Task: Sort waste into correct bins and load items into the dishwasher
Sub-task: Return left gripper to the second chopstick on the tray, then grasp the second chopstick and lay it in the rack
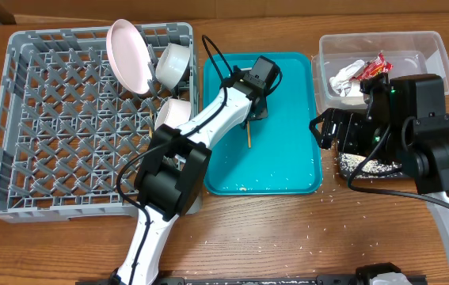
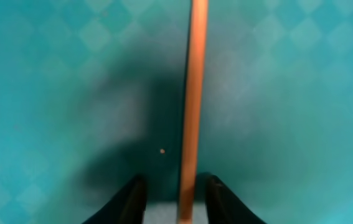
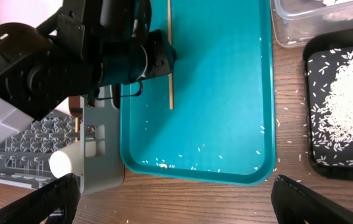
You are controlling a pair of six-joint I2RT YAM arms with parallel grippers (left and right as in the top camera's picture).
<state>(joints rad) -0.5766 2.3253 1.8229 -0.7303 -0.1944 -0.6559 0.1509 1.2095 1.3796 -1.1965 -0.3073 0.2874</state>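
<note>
The left gripper (image 2: 173, 190) needed to centre on the chopstick (image 2: 192, 93), which lay on the teal tray (image 2: 51, 74) nearer one finger; its fingers (image 2: 132, 202) stood slightly apart on both sides, not yet touching it. The left arm (image 1: 208, 119) stretched past the dish rack (image 1: 66, 119), wrist down; the right gripper (image 3: 176, 205) hung wide open, empty.
</note>
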